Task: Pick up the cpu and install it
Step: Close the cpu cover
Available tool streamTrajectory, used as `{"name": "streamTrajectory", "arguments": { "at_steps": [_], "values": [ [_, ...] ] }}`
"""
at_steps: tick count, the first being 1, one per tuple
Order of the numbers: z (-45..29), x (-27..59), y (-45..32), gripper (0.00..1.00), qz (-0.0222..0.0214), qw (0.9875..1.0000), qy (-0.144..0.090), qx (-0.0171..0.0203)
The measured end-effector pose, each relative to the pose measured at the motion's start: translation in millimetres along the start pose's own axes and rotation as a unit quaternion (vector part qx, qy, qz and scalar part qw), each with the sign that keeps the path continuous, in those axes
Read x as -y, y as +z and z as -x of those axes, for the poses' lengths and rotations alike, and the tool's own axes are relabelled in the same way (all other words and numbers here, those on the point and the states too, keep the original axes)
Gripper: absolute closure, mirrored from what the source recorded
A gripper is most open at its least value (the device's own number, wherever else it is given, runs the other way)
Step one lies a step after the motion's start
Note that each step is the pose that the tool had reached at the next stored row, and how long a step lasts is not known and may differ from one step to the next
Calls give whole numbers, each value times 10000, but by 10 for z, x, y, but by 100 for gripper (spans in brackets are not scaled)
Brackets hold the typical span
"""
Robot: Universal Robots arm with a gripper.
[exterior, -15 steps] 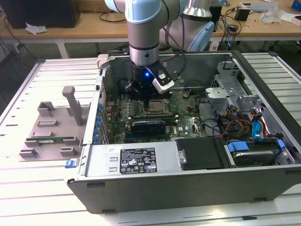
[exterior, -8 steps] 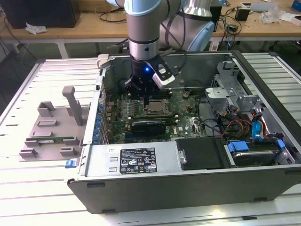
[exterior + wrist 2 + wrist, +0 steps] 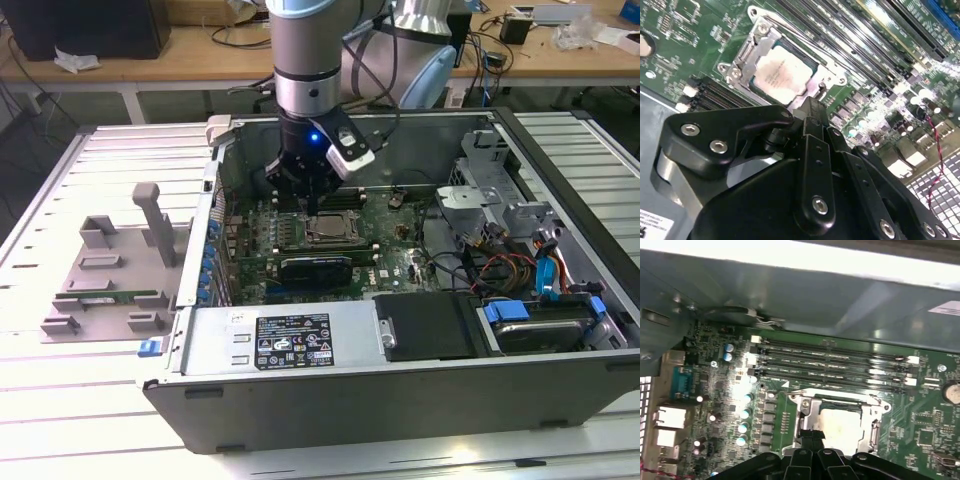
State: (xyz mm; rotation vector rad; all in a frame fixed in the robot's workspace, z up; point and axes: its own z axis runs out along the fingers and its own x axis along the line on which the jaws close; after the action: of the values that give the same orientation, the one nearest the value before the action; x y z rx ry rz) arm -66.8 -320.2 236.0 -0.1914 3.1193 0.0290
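The cpu point(image 3: 328, 232), a square chip with a pale silver top, lies flat inside the metal socket frame point(image 3: 760, 37) on the green motherboard; both wrist views show it, cpu point(image 3: 782, 70) and cpu point(image 3: 840, 426). My gripper point(image 3: 310, 205) hangs inside the open computer case, just above the socket's edge on the exterior view's left. The black fingers come together into one narrow tip, gripper point(image 3: 811, 107) and gripper point(image 3: 810, 436), with nothing held between them. That tip stands beside the cpu, slightly above the frame's edge.
Several memory slots point(image 3: 830, 365) run alongside the socket. The case wall point(image 3: 215, 190) rises close on the exterior view's left. The power supply point(image 3: 290, 340), drive point(image 3: 530, 325) and cables point(image 3: 500, 265) fill the front and right. A grey fixture point(image 3: 110, 270) holding a green memory stick lies outside.
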Motion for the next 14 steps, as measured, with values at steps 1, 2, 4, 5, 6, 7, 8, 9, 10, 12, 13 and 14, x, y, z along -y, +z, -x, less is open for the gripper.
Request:
{"name": "streamTrajectory", "arguments": {
  "at_steps": [1, 2, 4, 5, 6, 7, 8, 9, 10, 12, 13, 14],
  "values": [
    [91, 11, 2, 89, -4, 10000, 0, 0],
    [157, 20, 2, 89, -5, 10000, 0, -1],
    [281, 37, 5, 89, -5, 10000, -1, -1],
    [295, 39, 5, 89, -5, 10000, 11, -1],
    [296, 38, 9, 89, -7, 9999, 105, 0],
    [296, 39, 14, 89, -10, 9996, 267, 3],
    [295, 39, 14, 89, -15, 9996, 290, 3],
    [294, 38, 15, 89, -53, 9996, 291, 0],
    [295, 38, 15, 89, -103, 9995, 289, -6],
    [292, 39, 14, 89, -107, 9995, 289, -7],
    [287, 38, 14, 89, -108, 9995, 289, -6],
    [271, 35, 15, 89, -108, 9995, 289, -1]
  ]
}}
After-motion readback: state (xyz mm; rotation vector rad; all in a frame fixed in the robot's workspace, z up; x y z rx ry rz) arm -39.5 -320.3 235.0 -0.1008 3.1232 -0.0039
